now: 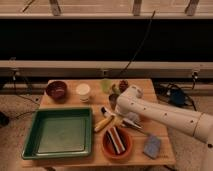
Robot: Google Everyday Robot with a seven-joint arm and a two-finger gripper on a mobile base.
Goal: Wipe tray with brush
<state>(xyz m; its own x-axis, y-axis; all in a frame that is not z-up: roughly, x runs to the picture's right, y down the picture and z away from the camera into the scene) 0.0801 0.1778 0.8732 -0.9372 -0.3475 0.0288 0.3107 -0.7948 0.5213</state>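
1. The wooden tabletop (70, 103) carries everything. I judge I am in the pick-up step, and no wiping has begun.
2. The green tray (58, 111) sits at the front left, well apart from the hand.
3. The white arm (165, 116) reaches in from the right and bends down at mid-table.
4. The orange bowl (104, 143) stands just in front of the work spot. I must lift clear of it.
5. The brush (128, 120) lies flat on the tabletop right of the tray. Its pale handle passes under the arm, and its dark head is near the yellow object (104, 123).
6. The hand (113, 104) hangs low at the brush's head end. I cannot tell whether it is apart, together or clamped on the brush.
7. Next I need a confirmed grip on the handle, a straight lift, then a carry left over the tray with the head turned down.
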